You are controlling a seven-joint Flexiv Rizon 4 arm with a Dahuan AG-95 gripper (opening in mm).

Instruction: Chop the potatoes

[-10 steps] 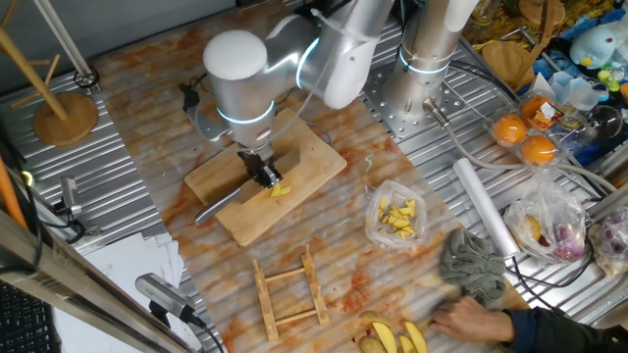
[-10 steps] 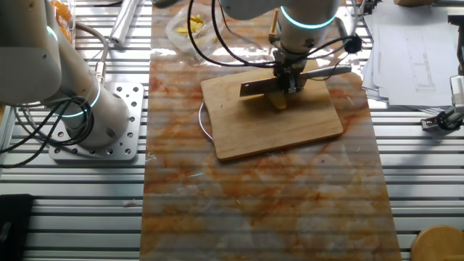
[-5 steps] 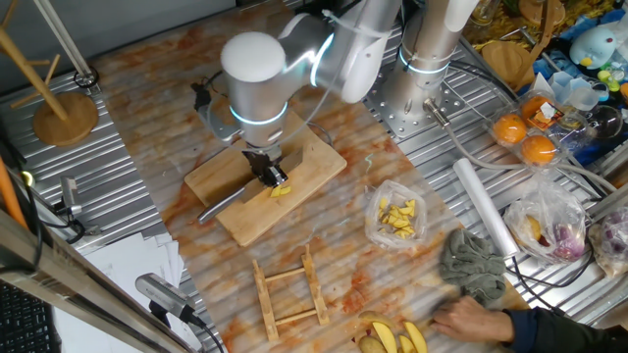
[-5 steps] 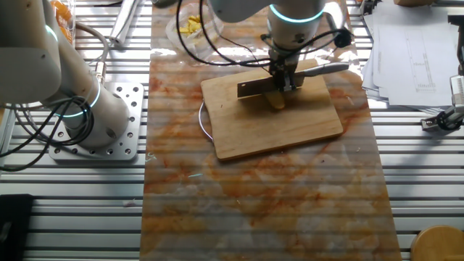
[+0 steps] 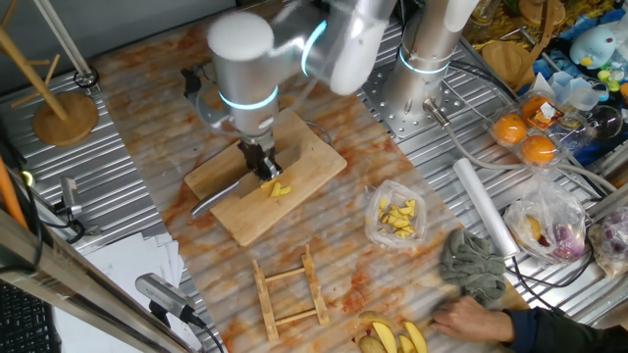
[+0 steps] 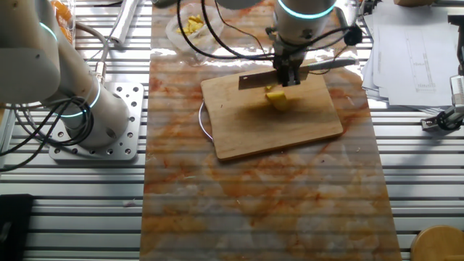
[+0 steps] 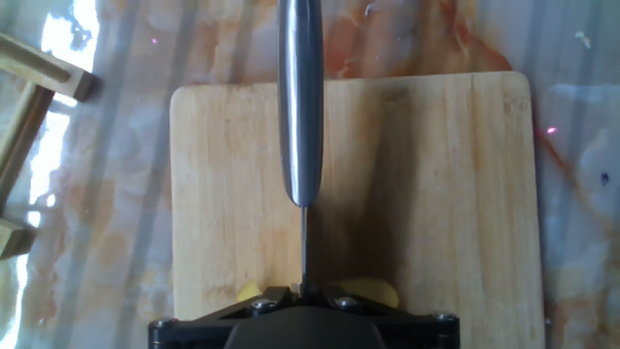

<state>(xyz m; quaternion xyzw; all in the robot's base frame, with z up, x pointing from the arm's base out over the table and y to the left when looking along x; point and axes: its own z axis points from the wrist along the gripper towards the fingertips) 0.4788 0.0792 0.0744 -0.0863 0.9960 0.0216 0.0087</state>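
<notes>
The potatoes are a few short pale-yellow pieces (image 5: 280, 189) lying near the middle of the wooden cutting board (image 5: 314, 157); in the other fixed view the pieces (image 6: 278, 98) lie just in front of the blade. My gripper (image 5: 260, 167) is shut on a knife and holds it a little above and behind the pieces. The knife's steel handle (image 6: 332, 65) sticks out to one side and its blade (image 6: 254, 80) to the other. In the hand view the handle (image 7: 300, 97) runs straight ahead, the blade is edge-on, and potato bits (image 7: 373, 289) show either side of my gripper (image 7: 303, 291).
A clear plastic tub of yellow chunks (image 5: 397, 218) lies right of the board. A wooden rack (image 5: 289, 289) sits in front of it. A grey cloth (image 5: 476, 265), a person's hand (image 5: 471, 319) and yellow wedges (image 5: 392, 338) are at the front right. A second arm's base (image 6: 94, 109) stands nearby.
My gripper has lifted the knife off the potato pieces. The pieces now lie uncovered on the board.
</notes>
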